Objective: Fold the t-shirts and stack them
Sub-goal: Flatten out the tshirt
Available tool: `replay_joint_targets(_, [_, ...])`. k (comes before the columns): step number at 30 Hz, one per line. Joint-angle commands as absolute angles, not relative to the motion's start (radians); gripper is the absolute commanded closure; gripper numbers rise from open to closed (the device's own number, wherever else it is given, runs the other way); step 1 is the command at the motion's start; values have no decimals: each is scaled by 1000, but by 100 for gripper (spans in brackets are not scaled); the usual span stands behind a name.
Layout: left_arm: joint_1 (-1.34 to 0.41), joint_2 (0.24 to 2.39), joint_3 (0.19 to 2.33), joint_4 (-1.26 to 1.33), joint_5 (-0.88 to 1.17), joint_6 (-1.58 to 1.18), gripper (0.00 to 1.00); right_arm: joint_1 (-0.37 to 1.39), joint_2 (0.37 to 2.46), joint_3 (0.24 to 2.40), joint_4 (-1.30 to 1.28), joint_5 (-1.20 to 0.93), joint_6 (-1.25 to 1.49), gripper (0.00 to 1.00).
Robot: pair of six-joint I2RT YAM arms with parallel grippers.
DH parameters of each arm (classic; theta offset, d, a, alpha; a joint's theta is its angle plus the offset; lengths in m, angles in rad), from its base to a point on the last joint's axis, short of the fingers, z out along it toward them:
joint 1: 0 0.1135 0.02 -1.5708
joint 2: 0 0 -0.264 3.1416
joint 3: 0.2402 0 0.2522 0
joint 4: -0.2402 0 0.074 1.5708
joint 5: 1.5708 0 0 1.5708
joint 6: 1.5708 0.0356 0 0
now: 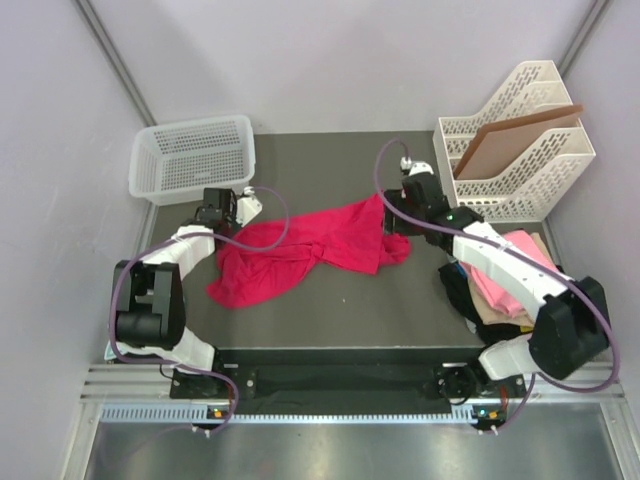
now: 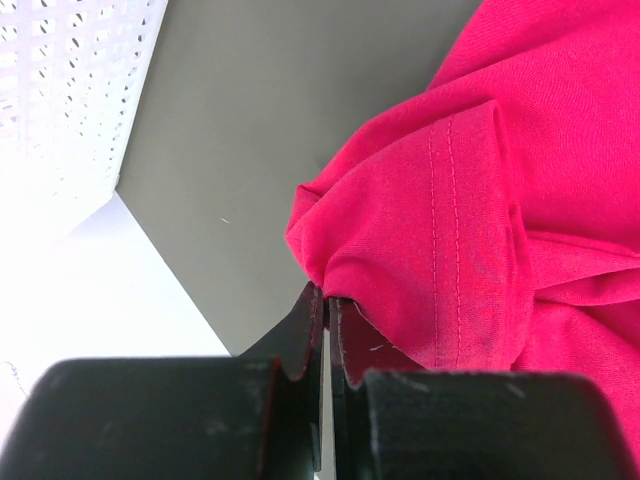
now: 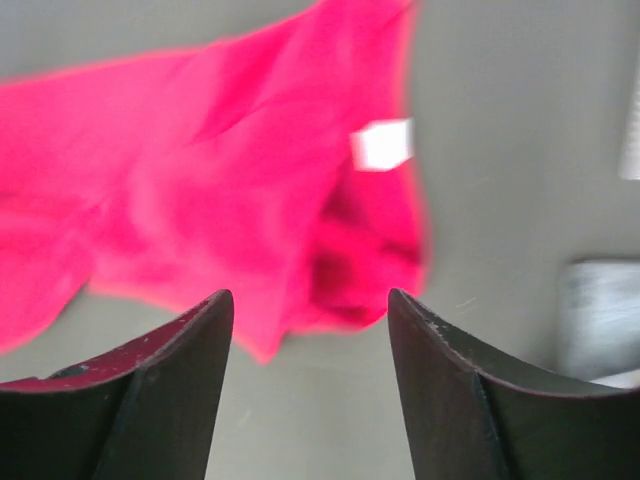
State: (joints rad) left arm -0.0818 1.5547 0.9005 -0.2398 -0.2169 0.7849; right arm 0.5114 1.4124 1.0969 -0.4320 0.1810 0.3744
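Note:
The crimson-pink t-shirt (image 1: 310,250) lies crumpled across the middle of the dark table. My left gripper (image 1: 240,220) is at its far left corner. In the left wrist view the jaws are closed (image 2: 325,298) and pinch a fold of the shirt (image 2: 470,250) beside a stitched hem. My right gripper (image 1: 397,215) is open over the shirt's right end. In the blurred right wrist view its gap (image 3: 308,305) hangs above the cloth (image 3: 230,180), near a white label (image 3: 380,145). A pile of light pink (image 1: 510,262), beige and black (image 1: 458,290) shirts lies at the right, under the right arm.
A white perforated basket (image 1: 193,155) stands at the back left, close to the left gripper. A white file rack (image 1: 520,150) holding a brown board (image 1: 515,135) stands at the back right. The table's front edge (image 1: 340,350) meets a metal rail.

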Motion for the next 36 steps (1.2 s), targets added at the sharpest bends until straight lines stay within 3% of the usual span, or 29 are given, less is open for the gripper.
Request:
replay_joint_targets(1, [-78, 1516, 897, -233, -216, 795, 100, 563, 1391, 971, -377, 55, 485, 41])
replay_joint_targets(27, [-78, 1511, 893, -249, -196, 784, 100, 652, 1606, 911, -239, -48, 578, 62])
replay_joint_targets(31, [-78, 1511, 888, -244, -198, 788, 100, 650, 1608, 914, -236, -51, 581, 75])
replay_joint_targets(36, [-78, 1506, 897, -245, -196, 784, 100, 653, 1601, 919, -245, -51, 580, 100])
